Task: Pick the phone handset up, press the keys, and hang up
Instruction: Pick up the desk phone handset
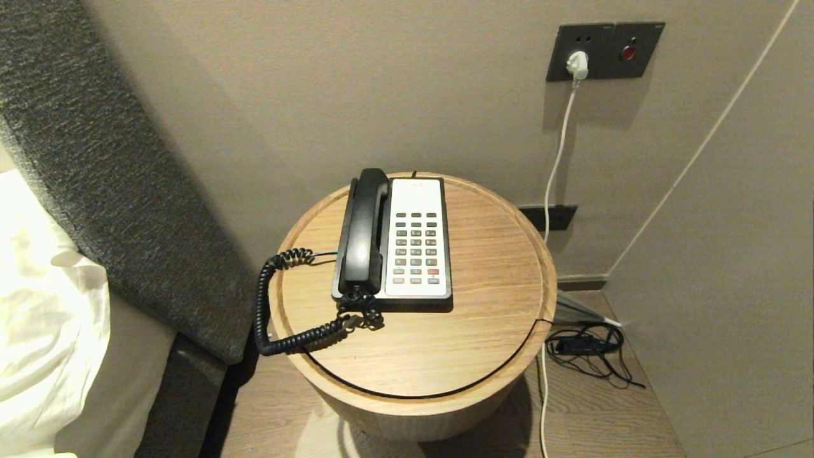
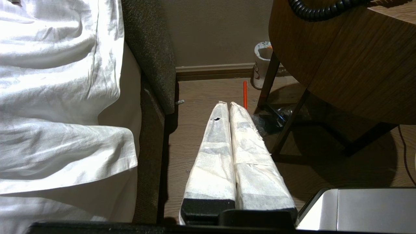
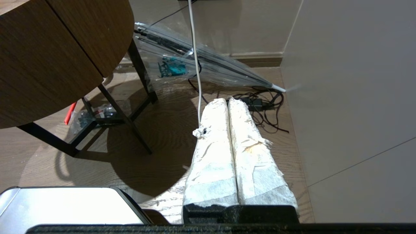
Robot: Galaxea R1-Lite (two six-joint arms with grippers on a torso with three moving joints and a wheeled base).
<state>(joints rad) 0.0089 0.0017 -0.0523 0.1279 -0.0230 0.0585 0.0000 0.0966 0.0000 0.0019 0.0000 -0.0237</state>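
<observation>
The round wooden worktop [image 1: 483, 305] filled the middle of the head view, with the bed [image 1: 44, 305] and its grey padded headboard [image 1: 114, 191] crowding the left of the frame and plain wall [image 1: 356, 83] behind. The phone base [image 1: 416, 299] stood near the centre of the worktop, slightly toward the back, probably so a sleeper could reach it from the bed side.

The phone handset [image 1: 364, 232] lay seated in its cradle along the left side of the base, so nothing had yet been lifted. Its coiled cord [image 1: 262, 305] looped off the lower left rim of the worktop and back to the near end of the handset; I judged that this loop could drag or snag when the handset is raised. The keys [image 1: 416, 248] sat in a grid on the white faceplate just right of the handset, uncovered, with one red key in the bottom rows.

Neither arm showed in the head view. The left claw [image 2: 227, 104] hung low beside the bed, its two wrapped fingers [image 2: 214, 146] pressed together and holding nothing, the worktop's curved side in the upper right of its view. The right claw [image 3: 227, 101] hung low on the other side, fingers likewise pressed together and empty.

Around the floor lay a clear folded umbrella [image 3: 208, 65], a white cable [image 1: 559, 146] running up to a wall socket [image 1: 577, 63], a tangle of black wires [image 1: 588, 350], and a paper cup [image 2: 262, 63] by a worktop leg. None of these blocked the phone from above.
</observation>
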